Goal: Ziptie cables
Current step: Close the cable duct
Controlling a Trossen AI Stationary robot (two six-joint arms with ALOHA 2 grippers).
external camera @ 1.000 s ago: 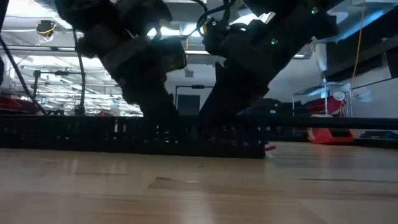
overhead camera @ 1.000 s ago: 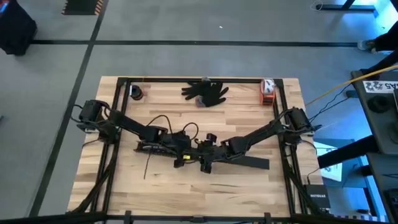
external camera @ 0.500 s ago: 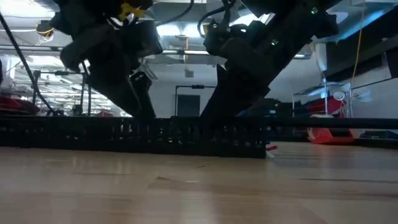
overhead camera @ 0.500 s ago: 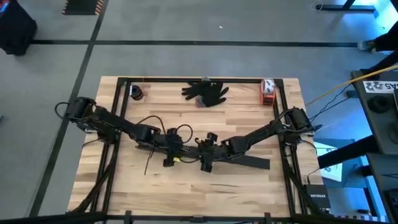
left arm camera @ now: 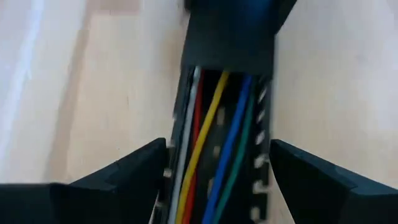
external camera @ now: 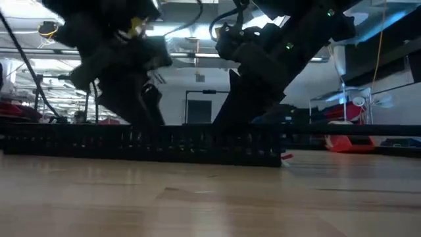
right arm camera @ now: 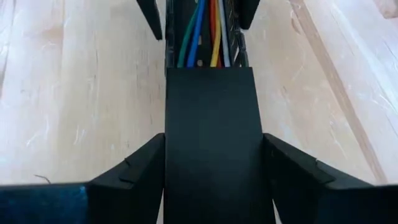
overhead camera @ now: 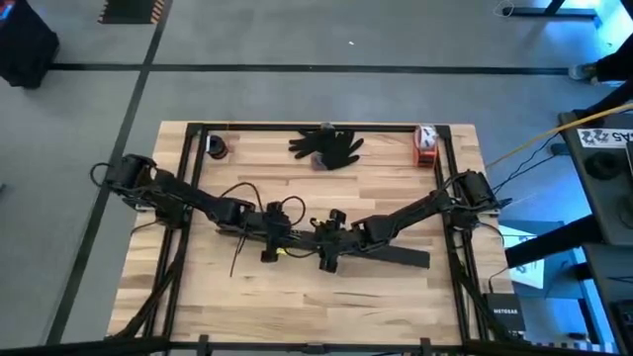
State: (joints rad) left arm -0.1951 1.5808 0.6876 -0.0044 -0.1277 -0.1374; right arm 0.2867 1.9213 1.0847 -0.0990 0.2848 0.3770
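Note:
A long black slotted channel [external camera: 197, 141] lies across the middle of the table. The cables [left arm camera: 211, 143], white, red, yellow, blue and green, run side by side inside it. A flat black cover [right arm camera: 211, 137] closes the channel's right part. My left gripper [overhead camera: 267, 247] is open; its fingers [left arm camera: 149, 168] stand on either side of the uncovered channel. My right gripper [overhead camera: 326, 252] is shut on the cover, and the cables [right arm camera: 205, 37] come out from under the cover's far end. My left gripper has its fingers close beside the channel's two slotted walls [left arm camera: 264, 155]; I cannot tell whether they touch them. My right gripper pinches the cover's two long edges [right arm camera: 169, 162] between its two fingers, which lie along the channel. The cover and channel rest on the table.
A black glove [overhead camera: 326, 146] lies at the far edge, a small dark round thing [overhead camera: 218, 146] at far left and an orange-and-white item [overhead camera: 425, 141] at far right. A loose black wire [overhead camera: 242, 193] curls behind the left gripper. Black frame rails [overhead camera: 188, 198] border the table.
My left gripper has slid toward the table's left edge along the channel, away from my right gripper, and has risen a little. The channel, the cables and my right gripper have stayed in place.

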